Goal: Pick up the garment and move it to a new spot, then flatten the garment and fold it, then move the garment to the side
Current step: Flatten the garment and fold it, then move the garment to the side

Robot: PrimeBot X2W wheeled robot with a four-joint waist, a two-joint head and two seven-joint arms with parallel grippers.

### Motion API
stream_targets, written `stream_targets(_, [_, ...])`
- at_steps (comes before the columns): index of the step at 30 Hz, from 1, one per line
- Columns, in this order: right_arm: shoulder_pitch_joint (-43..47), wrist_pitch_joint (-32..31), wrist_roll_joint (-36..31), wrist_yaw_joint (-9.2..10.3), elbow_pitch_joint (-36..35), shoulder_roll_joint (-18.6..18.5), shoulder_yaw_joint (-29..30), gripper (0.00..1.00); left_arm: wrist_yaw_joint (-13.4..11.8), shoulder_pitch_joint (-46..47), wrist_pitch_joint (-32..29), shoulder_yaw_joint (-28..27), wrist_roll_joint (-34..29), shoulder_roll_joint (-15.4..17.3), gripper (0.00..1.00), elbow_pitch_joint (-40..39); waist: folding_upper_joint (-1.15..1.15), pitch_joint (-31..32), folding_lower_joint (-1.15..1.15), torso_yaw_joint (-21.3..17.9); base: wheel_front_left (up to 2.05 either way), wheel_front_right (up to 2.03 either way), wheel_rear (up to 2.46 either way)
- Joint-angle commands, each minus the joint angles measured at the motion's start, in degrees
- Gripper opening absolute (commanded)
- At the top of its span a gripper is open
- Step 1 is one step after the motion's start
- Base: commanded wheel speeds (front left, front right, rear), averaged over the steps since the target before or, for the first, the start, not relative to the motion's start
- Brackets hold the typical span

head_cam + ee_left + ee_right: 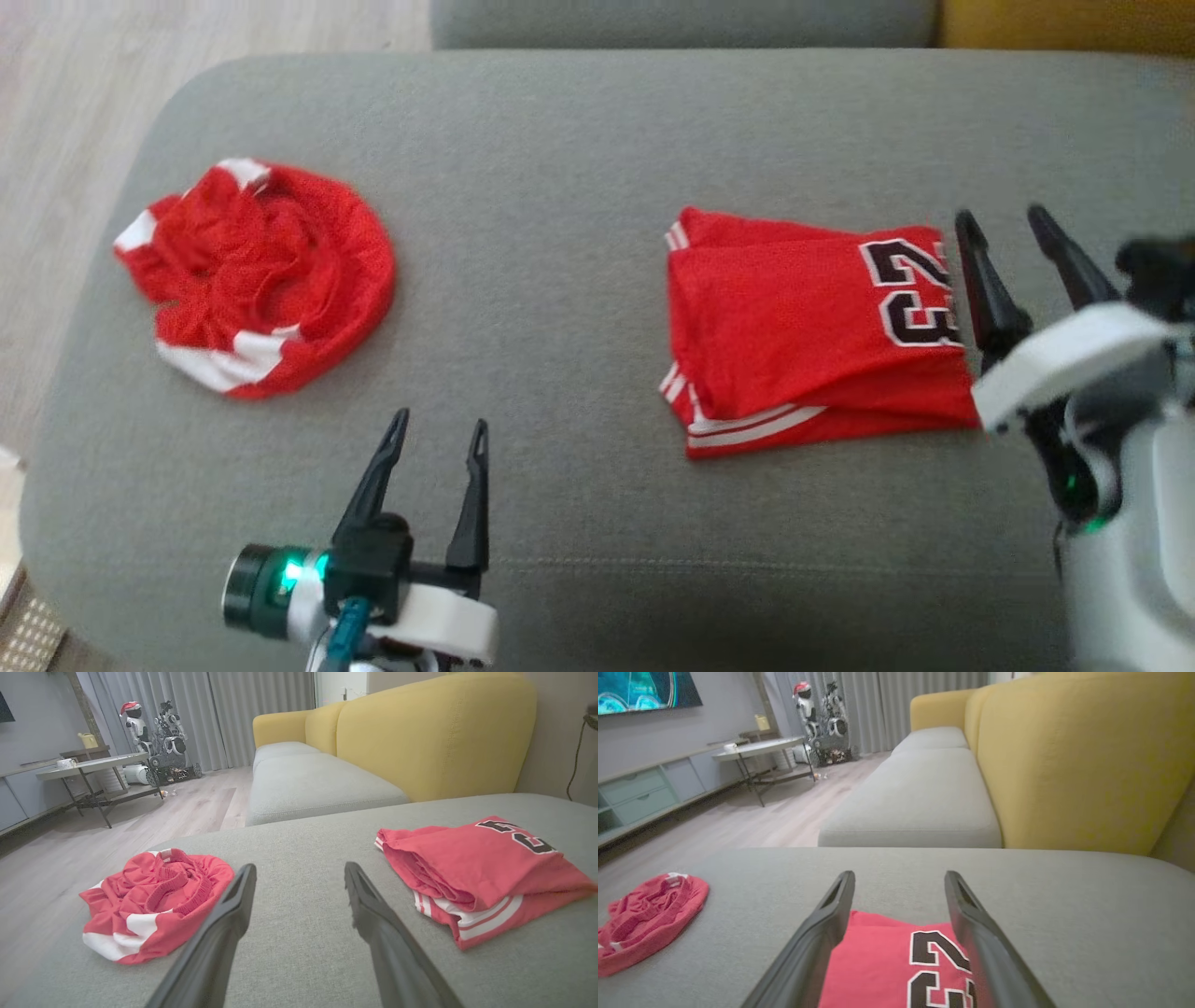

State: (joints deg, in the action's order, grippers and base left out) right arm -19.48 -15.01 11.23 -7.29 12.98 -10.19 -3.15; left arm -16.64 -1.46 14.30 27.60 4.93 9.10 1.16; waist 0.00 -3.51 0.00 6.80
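The garment (803,336) is a red jersey with black numerals and white stripes, lying folded in a flat rectangle on the right of the grey cushion (560,187). It also appears in the left wrist view (476,872) and under my right fingers (896,961). My right gripper (1004,224) hovers open at the jersey's right edge, with nothing between its fingers. My left gripper (439,429) stands open over bare cushion near the front edge, left of the jersey.
A second red garment with white patches (257,275) lies crumpled at the cushion's left. Beyond the cushion stand a yellow sofa (420,742) with grey seats, wooden floor (140,812), a low table (93,763) and another robot (159,732).
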Motion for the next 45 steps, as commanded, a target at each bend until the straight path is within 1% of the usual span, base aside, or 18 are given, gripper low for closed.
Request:
stream_targets(1, [-0.3, 1.8, -0.1, -0.20, -1.9, 0.1, -1.3, 1.00, -0.1, 1.2, 0.7, -2.6, 0.3, -0.3, 1.00, -1.9, 0.00, 1.5, 0.00, -1.7, 0.00, 0.00, 0.00])
stream_targets(5, [3.7, 12.5, -0.7, -0.20, 0.4, -0.9, -3.9, 1.00, -0.1, -0.6, 0.7, -4.4, 1.5, -1.0, 1.00, -2.1, 0.00, 3.7, 0.00, -3.9, 0.00, 0.00, 0.00])
stream_targets(9, [6.6, 24.9, -2.5, -0.20, 4.4, 0.0, -5.8, 1.00, 0.8, -2.6, 0.7, -6.1, 2.5, -1.3, 1.00, -2.7, 0.00, 5.1, 0.00, -5.8, 0.00, 0.00, 0.00])
stream_targets(12, [8.1, 29.0, -3.9, -0.20, 7.6, 1.8, -7.5, 1.00, 1.2, -4.0, 0.7, -7.6, 2.4, -1.3, 1.00, -2.6, 0.00, 6.2, 0.00, -7.0, 0.00, 0.00, 0.00])
stream_targets(15, [9.7, 29.9, -4.7, -0.20, 9.4, 3.3, -9.0, 1.00, 0.9, -5.7, 0.7, -9.6, 2.5, -1.9, 1.00, -2.8, 0.00, 7.5, 0.00, -7.8, 0.00, 0.00, 0.00])
stream_targets(19, [12.5, 30.0, -4.9, -0.20, 6.9, 4.4, -9.4, 1.00, 0.7, -7.3, 0.7, -11.9, 1.8, -2.5, 1.00, -3.0, 0.00, 8.7, 0.00, -8.2, 0.00, 0.00, 0.00])
stream_targets(23, [15.3, 30.0, -5.3, -0.20, 6.6, 4.8, -8.7, 1.00, 1.6, -8.5, 0.7, -13.3, 1.0, -2.8, 1.00, -2.8, 0.00, 9.7, 0.00, -7.6, 0.00, 0.00, 0.00])
stream_targets(29, [17.2, 30.0, -5.7, -0.20, 6.3, 5.7, -8.1, 1.00, 3.2, -9.8, 0.7, -14.8, 0.0, -3.0, 1.00, -2.4, 0.00, 10.1, 0.00, -6.8, 0.00, 0.00, 0.00])
stream_targets(33, [17.3, 30.0, -5.9, -0.20, 6.4, 5.9, -8.0, 1.00, 3.9, -9.9, 0.7, -15.4, -0.6, -3.4, 1.00, -2.2, 0.00, 10.1, 0.00, -6.4, 0.00, 0.00, 0.00])
stream_targets(45, [17.0, 30.0, -6.2, -0.20, 6.8, 5.3, -9.0, 1.00, 4.9, -10.1, 0.7, -16.3, -1.9, -4.5, 1.00, -2.2, 0.00, 9.8, 0.00, -6.1, 0.00, 0.00, 0.00])
